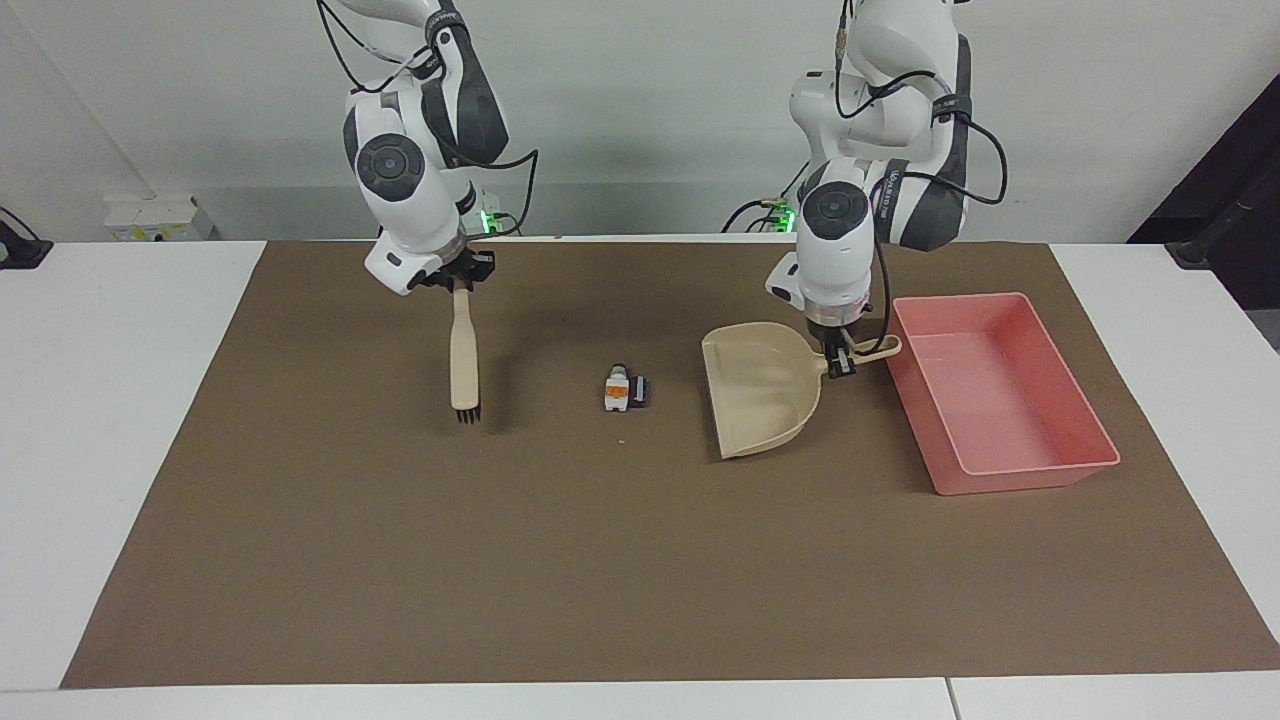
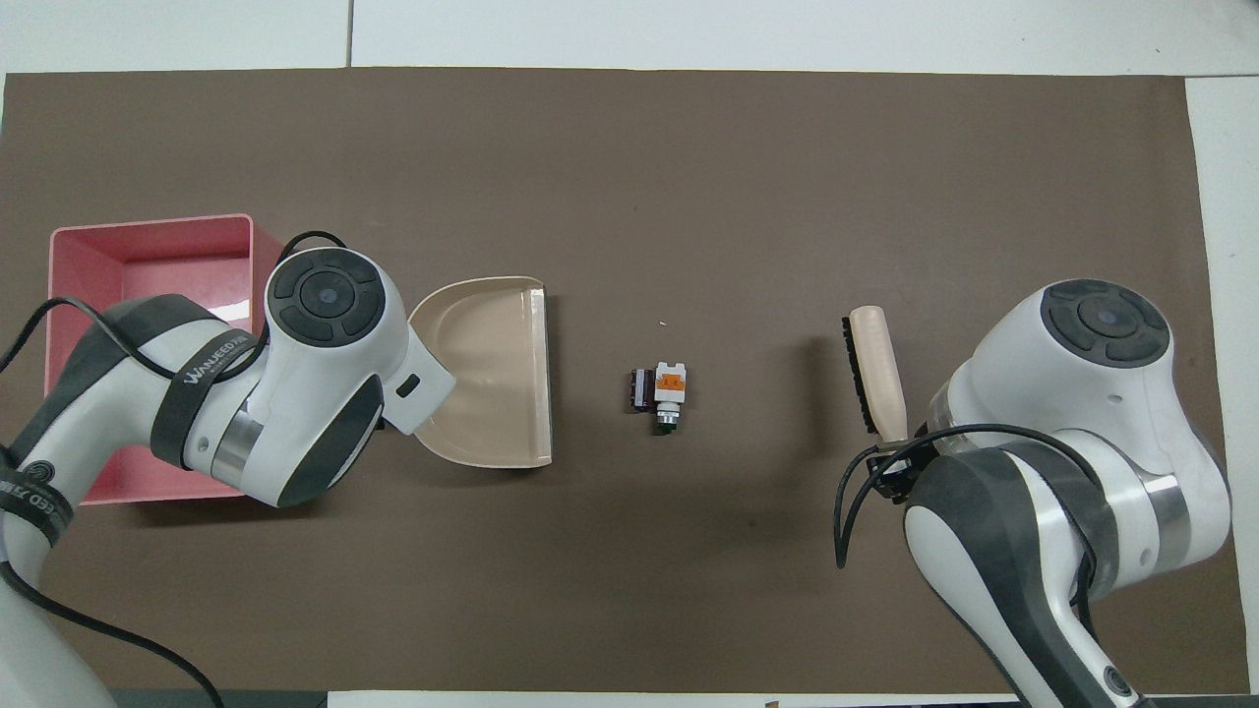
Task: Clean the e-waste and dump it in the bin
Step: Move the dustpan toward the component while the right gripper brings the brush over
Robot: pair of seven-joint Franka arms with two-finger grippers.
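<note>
So, starting closest to the robots: the right gripper (image 1: 462, 287) has its jaws clamped on the handle of the brush (image 1: 464, 362), up off the brown mat (image 1: 600, 560), toward the right arm's end of the table (image 1: 110, 400). The brush is held roughly level, pointing away from the robots, bristles at the bottom, tips well above the mat.

The left gripper (image 1: 838, 360) has its jaws clamped on the handle of the beige dustpan (image 1: 762, 390). The pan is tilted, open lip pointing toward the middle of the table. From above the left arm hides most of the grip, so the facing camera is the one to trust there.

The e-waste (image 1: 625, 389) lies on the mat between the two tools: a white block with an orange patch and grey cap, and a small dark flat chip touching it on the dustpan's side. It's well apart from both sets of jaws, nothing touching it. It lies nearer the dustpan's lip than the brush, a little farther from the robots than either gripper.

The bin (image 1: 1040, 470), a pink tray, lies at the left arm's end of the table, just beside the dustpan handle, and it stretches farthest from the robots of everything here.
</note>
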